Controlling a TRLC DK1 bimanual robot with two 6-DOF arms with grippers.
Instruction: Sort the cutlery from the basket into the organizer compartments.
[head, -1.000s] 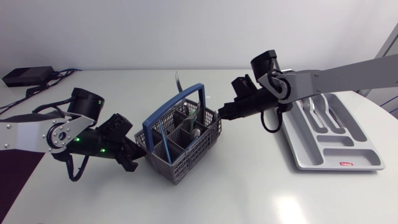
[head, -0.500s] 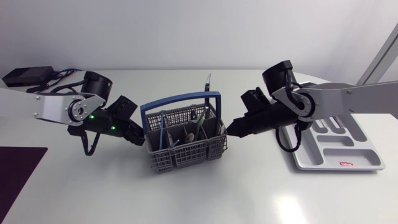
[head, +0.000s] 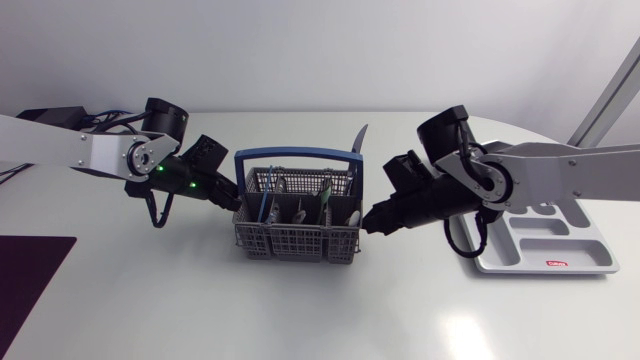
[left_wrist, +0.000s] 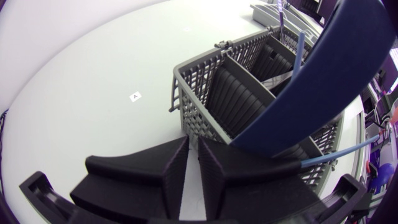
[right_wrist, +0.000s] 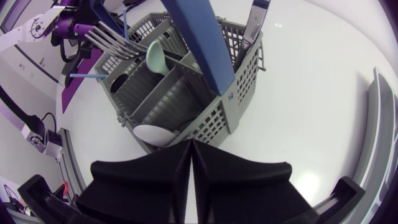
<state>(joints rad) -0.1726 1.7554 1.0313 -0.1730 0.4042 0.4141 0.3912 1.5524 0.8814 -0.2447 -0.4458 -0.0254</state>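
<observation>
Swinging the basket (head: 297, 215) round between them, the left gripper (head: 228, 198) and right gripper (head: 372, 220) (the left's fingers slightly apart, the right's pressed together, both, holding nothing) are squaring it up mid-table, cutlery (head: 326, 197) still inside, the organizer (head: 540, 240) waiting beyond the right gripper.

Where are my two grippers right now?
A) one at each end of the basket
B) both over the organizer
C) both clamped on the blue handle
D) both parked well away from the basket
A: the head view shows the left gripper at one end of the basket and the right gripper at the opposite end.
</observation>
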